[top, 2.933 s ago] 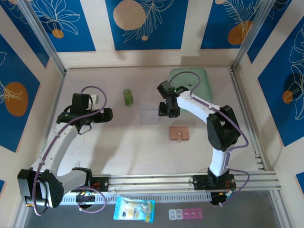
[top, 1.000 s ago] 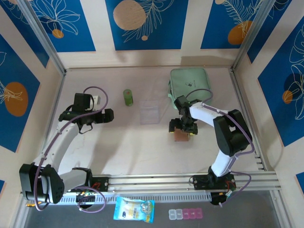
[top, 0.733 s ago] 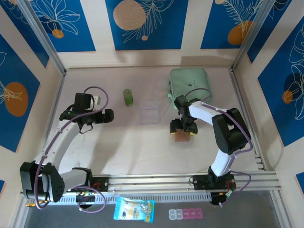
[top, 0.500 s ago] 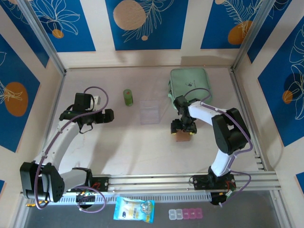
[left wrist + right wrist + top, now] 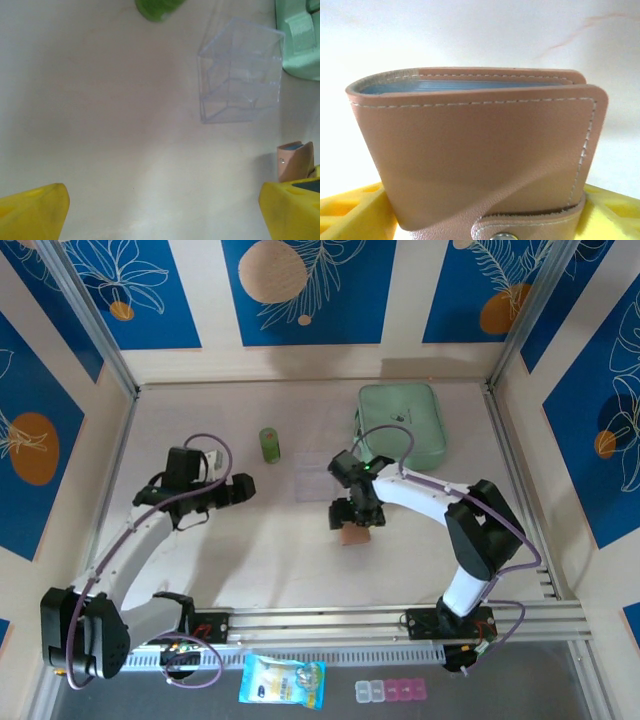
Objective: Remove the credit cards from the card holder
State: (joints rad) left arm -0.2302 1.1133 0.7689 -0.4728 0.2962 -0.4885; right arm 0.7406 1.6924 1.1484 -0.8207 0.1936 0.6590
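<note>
The right gripper [image 5: 353, 518] has clamped the card holder [image 5: 350, 534] and shifted it toward 9 o'clock. It now sits near the centre of the surface [image 5: 250, 560], at 5 o'clock from the clear tray [image 5: 315, 476]; whether it was lifted or dragged, I can't tell. The holder is pinkish-tan and still snapped shut, with blue-grey credit cards [image 5: 470, 86] peeping from the fold, so none are out yet. The left gripper [image 5: 240, 490] hangs wide open and empty.

Table [image 5: 250, 560] bare along its near edge and far-left corner; green tube [image 5: 270, 445], clear tray [image 5: 318, 476] and mint pouch [image 5: 402, 425] obstruct toward the far edge.
</note>
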